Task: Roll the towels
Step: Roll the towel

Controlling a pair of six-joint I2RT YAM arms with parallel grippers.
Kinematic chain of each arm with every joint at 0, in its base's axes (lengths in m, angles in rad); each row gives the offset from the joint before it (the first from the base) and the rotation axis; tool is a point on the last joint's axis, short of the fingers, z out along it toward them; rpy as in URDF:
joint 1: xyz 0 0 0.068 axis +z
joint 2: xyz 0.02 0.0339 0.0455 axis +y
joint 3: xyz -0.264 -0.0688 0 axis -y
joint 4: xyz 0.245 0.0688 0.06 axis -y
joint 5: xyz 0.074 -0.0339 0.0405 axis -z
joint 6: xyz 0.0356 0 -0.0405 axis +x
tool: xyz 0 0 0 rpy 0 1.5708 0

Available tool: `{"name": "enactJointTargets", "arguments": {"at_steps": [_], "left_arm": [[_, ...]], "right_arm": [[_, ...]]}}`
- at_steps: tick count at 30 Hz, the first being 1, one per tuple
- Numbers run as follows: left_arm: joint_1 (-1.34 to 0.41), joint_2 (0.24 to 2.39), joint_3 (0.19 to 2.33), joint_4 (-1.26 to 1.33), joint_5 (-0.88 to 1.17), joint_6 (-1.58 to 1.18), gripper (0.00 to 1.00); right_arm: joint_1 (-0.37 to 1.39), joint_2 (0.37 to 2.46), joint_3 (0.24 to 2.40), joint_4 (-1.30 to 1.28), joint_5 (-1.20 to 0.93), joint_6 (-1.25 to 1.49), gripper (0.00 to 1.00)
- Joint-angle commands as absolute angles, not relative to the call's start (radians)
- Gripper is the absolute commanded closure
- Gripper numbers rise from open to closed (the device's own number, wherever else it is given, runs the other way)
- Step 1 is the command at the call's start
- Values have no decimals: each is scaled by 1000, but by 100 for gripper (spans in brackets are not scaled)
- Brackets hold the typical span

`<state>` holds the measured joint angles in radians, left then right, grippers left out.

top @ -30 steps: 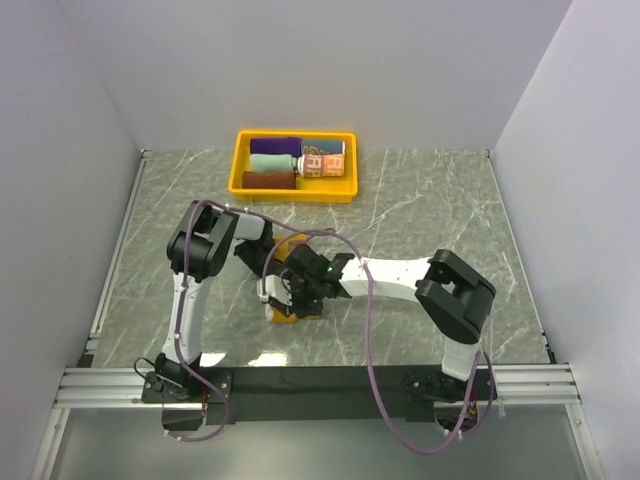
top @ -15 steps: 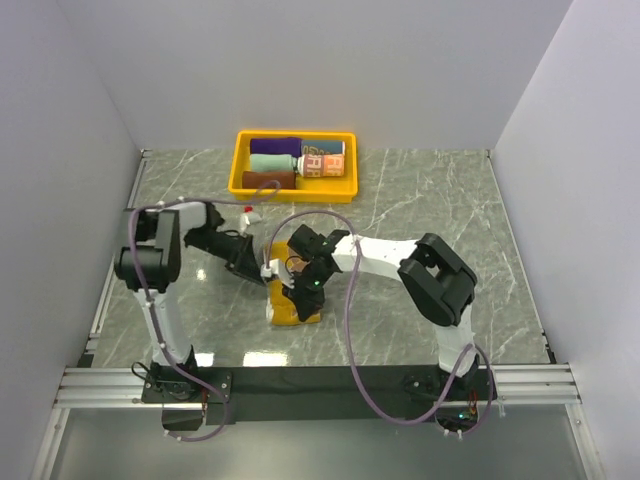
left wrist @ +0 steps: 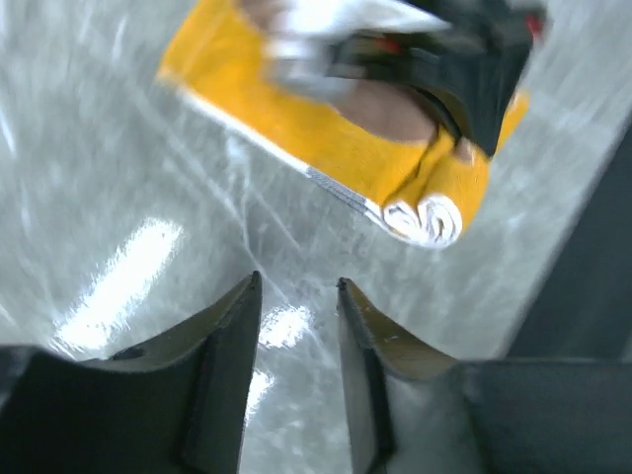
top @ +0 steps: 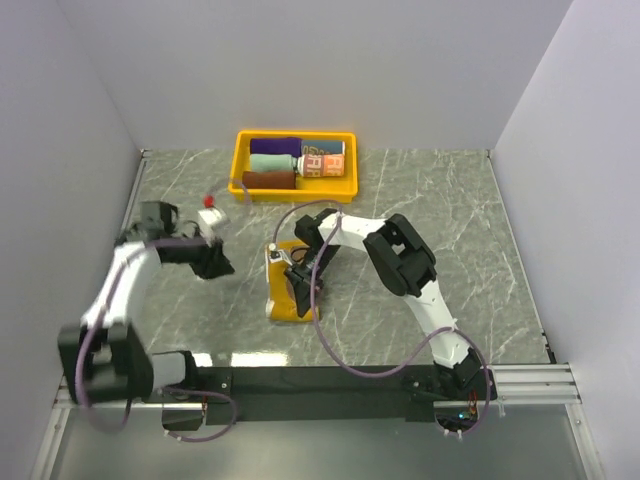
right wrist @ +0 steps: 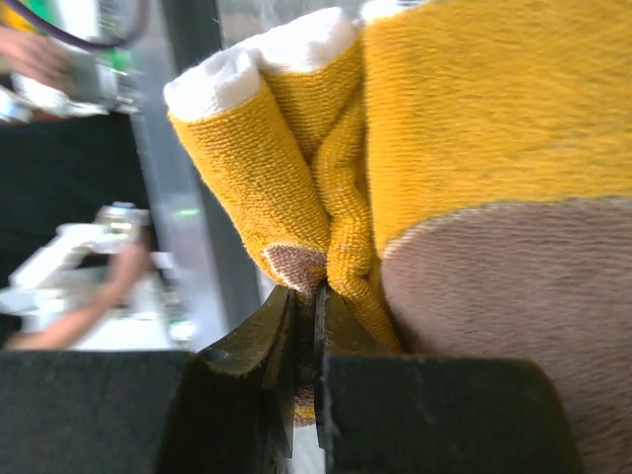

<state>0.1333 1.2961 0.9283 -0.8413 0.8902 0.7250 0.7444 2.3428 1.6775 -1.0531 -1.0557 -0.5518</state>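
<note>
The brown towel with the yellow border [top: 283, 300] lies partly rolled on the table's middle. It also shows in the left wrist view [left wrist: 296, 128], with its rolled end [left wrist: 427, 219] toward the right. My right gripper [top: 300, 283] is shut on a fold of this towel's edge, seen close in the right wrist view [right wrist: 306, 296]. My left gripper [top: 216, 264] is open and empty, off to the left of the towel, well above the table [left wrist: 296, 288]. Several rolled towels [top: 272, 161] lie in the tray.
The yellow plastic tray [top: 296, 192] stands at the back centre. The table is grey marble [top: 450, 220], with white walls on three sides. A black rail [top: 330, 380] runs along the near edge. The right arm's purple cable loops over the towel.
My left gripper has pulled away from the towel to the left, and its arm has swung out. My right gripper stays at the towel, its arm folded further back.
</note>
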Motion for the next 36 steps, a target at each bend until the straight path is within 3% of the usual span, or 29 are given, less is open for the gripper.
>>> {"name": "enactJointTargets", "arguments": {"at_steps": [1, 7, 14, 19, 27, 30, 31, 34, 36], "left_arm": [[-65, 1110, 748, -672, 671, 781, 56], [-416, 859, 565, -473, 508, 743, 46], [-763, 1003, 564, -344, 304, 749, 39], [-856, 1115, 592, -261, 242, 758, 39], [-877, 1270, 571, -209, 115, 724, 49], [-879, 1293, 564, -248, 120, 724, 67], [-879, 1298, 566, -264, 130, 719, 77], [-877, 1324, 584, -368, 193, 712, 91], [-859, 1341, 607, -425, 256, 722, 96]], "right_arm": [[723, 2460, 1753, -1166, -1025, -566, 100], [693, 2560, 1858, -1209, -1085, -477, 100], [690, 2591, 1893, -1187, -1086, -405, 100], [689, 2605, 1891, -1186, -1083, -388, 100], [686, 2585, 1870, -1167, -1088, -374, 100], [681, 2583, 1870, -1172, -1089, -368, 100], [681, 2580, 1870, -1172, -1089, -361, 100], [664, 2540, 1853, -1160, -1085, -351, 100], [644, 2479, 1845, -1158, -1085, -353, 92]]}}
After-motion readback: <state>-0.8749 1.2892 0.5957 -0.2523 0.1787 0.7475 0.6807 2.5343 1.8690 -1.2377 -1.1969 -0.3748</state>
